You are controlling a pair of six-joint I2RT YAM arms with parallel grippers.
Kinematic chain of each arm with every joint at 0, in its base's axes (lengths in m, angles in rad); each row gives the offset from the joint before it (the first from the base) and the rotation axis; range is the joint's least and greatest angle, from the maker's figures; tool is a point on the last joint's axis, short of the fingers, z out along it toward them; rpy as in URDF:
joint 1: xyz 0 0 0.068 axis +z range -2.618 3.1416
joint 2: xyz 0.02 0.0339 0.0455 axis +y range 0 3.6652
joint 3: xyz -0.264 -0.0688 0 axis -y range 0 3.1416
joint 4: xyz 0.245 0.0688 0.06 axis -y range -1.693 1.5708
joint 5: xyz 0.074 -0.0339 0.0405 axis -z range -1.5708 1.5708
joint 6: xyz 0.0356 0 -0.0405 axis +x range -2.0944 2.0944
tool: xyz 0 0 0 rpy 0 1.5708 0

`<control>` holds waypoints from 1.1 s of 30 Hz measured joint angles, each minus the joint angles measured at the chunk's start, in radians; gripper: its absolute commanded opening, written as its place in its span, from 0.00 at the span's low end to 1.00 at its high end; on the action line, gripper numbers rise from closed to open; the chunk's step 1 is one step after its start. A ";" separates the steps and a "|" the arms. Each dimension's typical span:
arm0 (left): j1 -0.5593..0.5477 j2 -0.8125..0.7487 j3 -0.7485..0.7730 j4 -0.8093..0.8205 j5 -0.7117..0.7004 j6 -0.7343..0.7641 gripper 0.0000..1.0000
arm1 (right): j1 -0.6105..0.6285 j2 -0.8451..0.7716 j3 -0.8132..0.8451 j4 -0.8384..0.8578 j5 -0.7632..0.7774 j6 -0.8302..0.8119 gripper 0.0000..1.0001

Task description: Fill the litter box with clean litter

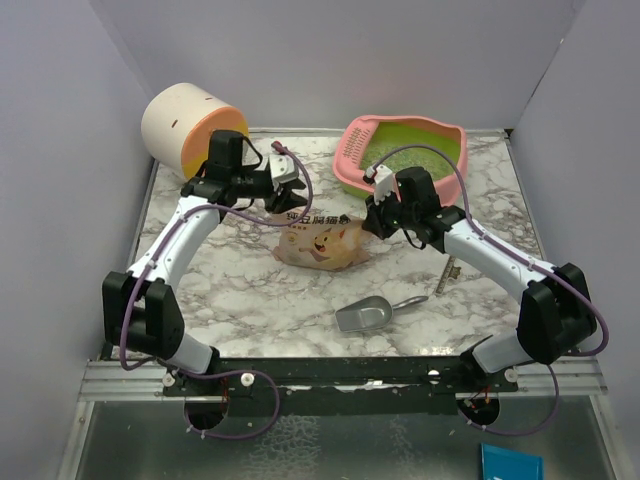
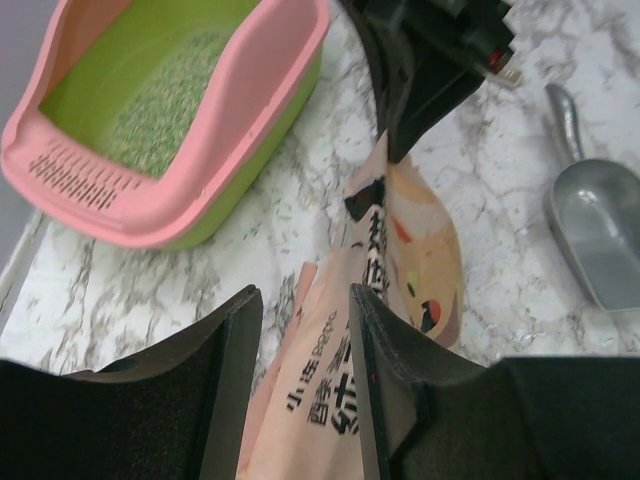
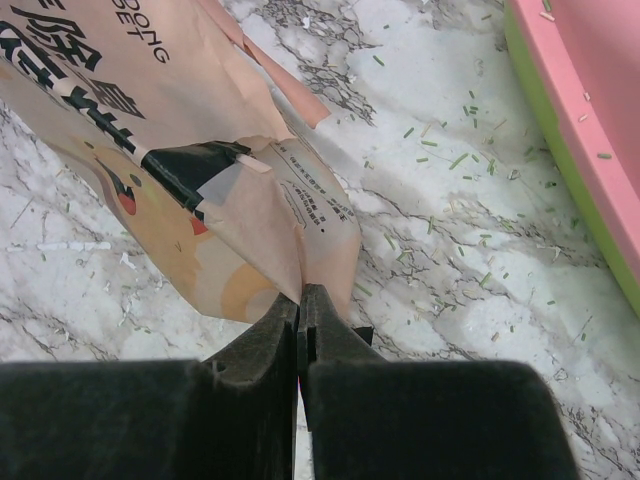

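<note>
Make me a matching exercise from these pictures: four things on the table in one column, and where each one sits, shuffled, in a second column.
Things:
1. litter box
2. bag
3. scoop
4. cylinder

Places:
A. near side of the table, lying free of both grippers
B. back left corner, on its side
C. back right, with some litter inside
D. centre, a corner pinched by the right gripper

Pairs: 1-C, 2-D, 3-A, 4-B

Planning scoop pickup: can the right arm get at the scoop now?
Probably not yet: the right pincer is shut on the bag. Once it lets go, the scoop lies uncovered near that arm.
</note>
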 measured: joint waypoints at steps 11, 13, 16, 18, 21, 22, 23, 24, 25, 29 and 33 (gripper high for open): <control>-0.036 0.099 0.059 -0.113 0.132 0.026 0.47 | 0.000 0.000 0.003 -0.004 0.002 0.000 0.01; -0.055 0.110 0.059 -0.133 0.110 0.040 0.47 | 0.000 0.000 0.004 -0.006 0.003 0.000 0.01; -0.080 0.129 0.059 -0.153 0.069 0.055 0.46 | 0.000 0.000 0.006 -0.011 0.003 0.000 0.01; -0.088 0.142 0.059 -0.163 0.038 0.067 0.46 | 0.000 0.000 0.006 -0.013 0.003 0.000 0.01; -0.089 0.158 0.055 -0.166 -0.031 0.081 0.46 | 0.000 0.000 0.007 -0.016 0.003 -0.001 0.01; -0.089 0.161 0.051 -0.165 -0.056 0.085 0.45 | 0.000 0.000 0.007 -0.017 0.003 -0.001 0.01; -0.089 0.164 0.045 -0.163 -0.082 0.089 0.43 | 0.000 0.000 0.007 -0.017 0.004 -0.002 0.01; -0.089 0.164 0.037 -0.159 -0.107 0.090 0.38 | 0.000 0.000 0.007 -0.017 0.005 -0.003 0.01; -0.088 0.165 0.028 -0.154 -0.131 0.092 0.25 | 0.000 0.000 0.007 -0.018 0.006 -0.003 0.01; -0.093 0.165 -0.002 -0.118 -0.204 0.081 0.00 | 0.000 0.000 0.007 -0.017 0.012 -0.004 0.01; -0.103 0.165 -0.018 -0.065 -0.238 0.047 0.00 | 0.000 0.000 0.008 -0.017 0.021 -0.003 0.01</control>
